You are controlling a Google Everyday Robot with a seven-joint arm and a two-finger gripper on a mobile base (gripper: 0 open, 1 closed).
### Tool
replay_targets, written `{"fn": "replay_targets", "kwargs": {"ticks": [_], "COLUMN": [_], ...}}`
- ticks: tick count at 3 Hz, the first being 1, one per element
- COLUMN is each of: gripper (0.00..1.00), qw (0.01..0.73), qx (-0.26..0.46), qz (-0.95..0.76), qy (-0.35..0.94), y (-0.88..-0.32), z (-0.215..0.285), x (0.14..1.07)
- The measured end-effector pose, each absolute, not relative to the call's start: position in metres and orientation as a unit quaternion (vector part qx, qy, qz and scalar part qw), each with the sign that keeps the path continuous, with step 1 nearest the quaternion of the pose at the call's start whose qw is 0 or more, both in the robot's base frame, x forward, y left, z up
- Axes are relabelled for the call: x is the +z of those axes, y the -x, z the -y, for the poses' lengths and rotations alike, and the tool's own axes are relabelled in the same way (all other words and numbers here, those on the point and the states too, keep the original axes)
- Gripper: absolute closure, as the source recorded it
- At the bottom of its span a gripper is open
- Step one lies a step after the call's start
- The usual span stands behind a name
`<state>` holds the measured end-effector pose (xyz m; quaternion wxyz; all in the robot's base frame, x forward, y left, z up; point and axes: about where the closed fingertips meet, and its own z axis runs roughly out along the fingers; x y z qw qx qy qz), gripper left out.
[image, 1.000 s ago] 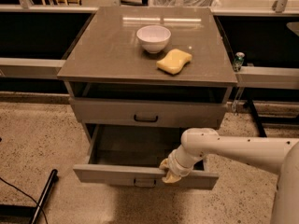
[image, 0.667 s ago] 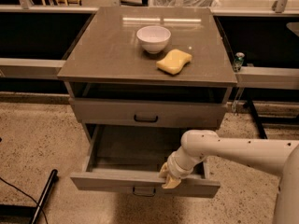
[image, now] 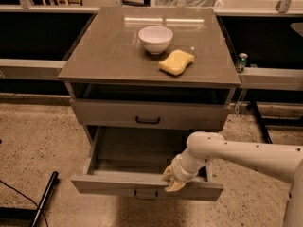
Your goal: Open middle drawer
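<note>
The middle drawer (image: 118,184) is pulled well out of the grey-beige cabinet, and its empty inside shows. Its dark pull handle (image: 146,194) hangs at the centre of the front. My gripper (image: 172,178) sits on the top edge of the drawer's front, right of the handle. It is opening around that front panel, with one yellowish finger inside and one outside. My white arm (image: 246,156) reaches in from the right. The top drawer (image: 147,115) above is closed. The lowest drawer is hidden under the open one.
A white bowl (image: 155,38) and a yellow sponge (image: 176,62) sit on the cabinet top (image: 104,56). A small can (image: 242,60) stands on the right ledge. A dark pole (image: 43,200) and a cable lie on the speckled floor at lower left.
The middle drawer has slid further out towards the camera, and my gripper has moved with it on the front edge.
</note>
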<state>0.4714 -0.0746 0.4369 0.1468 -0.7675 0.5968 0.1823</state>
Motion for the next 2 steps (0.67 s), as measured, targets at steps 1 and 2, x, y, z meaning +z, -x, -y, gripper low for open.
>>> {"fn": "replay_targets", "kwargs": {"ticks": [1,2], "gripper": [0.55,0.32], "qw": [0.15,0.155], "qx": [0.183,0.18], "qz": [-0.592,-0.589], "qy": [0.77,0.772], "y": [-0.4699,-0.4684], "z": [0.0734,0.0726], "x": [0.4389,0.4446]}}
